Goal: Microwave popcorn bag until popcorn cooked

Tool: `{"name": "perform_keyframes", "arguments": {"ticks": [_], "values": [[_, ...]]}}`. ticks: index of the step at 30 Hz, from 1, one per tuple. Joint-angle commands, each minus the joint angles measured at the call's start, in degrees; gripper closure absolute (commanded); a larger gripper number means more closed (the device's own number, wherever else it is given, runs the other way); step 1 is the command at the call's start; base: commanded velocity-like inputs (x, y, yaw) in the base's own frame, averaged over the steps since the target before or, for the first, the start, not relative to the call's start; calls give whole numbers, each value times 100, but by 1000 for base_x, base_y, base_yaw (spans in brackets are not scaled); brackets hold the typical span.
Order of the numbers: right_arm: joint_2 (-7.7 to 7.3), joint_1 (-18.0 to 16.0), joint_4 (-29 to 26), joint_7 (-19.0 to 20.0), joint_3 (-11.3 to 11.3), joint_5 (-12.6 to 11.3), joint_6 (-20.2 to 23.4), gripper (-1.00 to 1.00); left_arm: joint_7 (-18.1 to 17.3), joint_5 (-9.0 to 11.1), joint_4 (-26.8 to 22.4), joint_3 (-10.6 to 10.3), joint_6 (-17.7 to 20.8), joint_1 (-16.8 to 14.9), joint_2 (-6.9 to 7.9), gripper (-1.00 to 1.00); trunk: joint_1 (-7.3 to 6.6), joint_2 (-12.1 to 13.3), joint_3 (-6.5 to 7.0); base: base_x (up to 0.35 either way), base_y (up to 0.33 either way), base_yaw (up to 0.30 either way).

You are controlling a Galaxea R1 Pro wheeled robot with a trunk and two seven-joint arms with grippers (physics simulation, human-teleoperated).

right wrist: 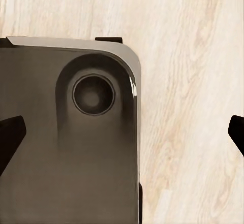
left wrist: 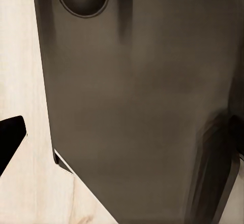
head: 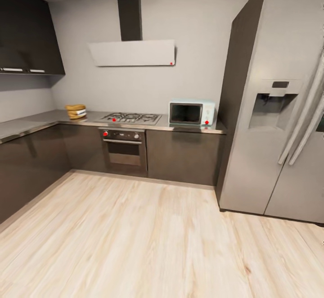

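Your two wrist cameras look down at the robot's dark base [right wrist: 66,148] and the pale wood floor [right wrist: 193,82]. Right gripper [right wrist: 122,132]: dark fingertips at opposite picture edges, jaws spread wide, empty. Left gripper: both fingertips [left wrist: 10,137] visible at opposite picture edges, jaws spread wide.

- One popcorn bag [head: 75,111], on the countertop [head: 31,122] left of the hob [head: 130,118].
- One microwave [head: 191,112], door closed, right of the hob.
- One oven [head: 123,147].
- One fridge [head: 279,122].

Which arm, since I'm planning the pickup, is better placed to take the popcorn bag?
Left, tentatively: the popcorn bag sits on the countertop left of the hob, on that arm's side. The robot stands far back across the floor, so neither arm reaches yet.
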Motion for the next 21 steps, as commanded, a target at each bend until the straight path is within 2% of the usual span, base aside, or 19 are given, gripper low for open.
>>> {"name": "perform_keyframes", "arguments": {"ticks": [1, 14, 21], "values": [[0, 2, -10, -5, -3, -2, -8, -100, 3, 4, -11, 1, -4, 4, -1, -100, 4, -2, -3, 333, 0, -192], [0, 1, -13, -5, -3, -2, -8, -100, 3, 4, -13, 1, -4, 4, -1, -100, 4, -2, -3, 335, 44, -147], [0, 1, -12, -5, -3, -1, -8, -100, 3, 4, -12, 1, -4, 4, -1, -100, 4, -2, -3, 321, 130, -24]]}}
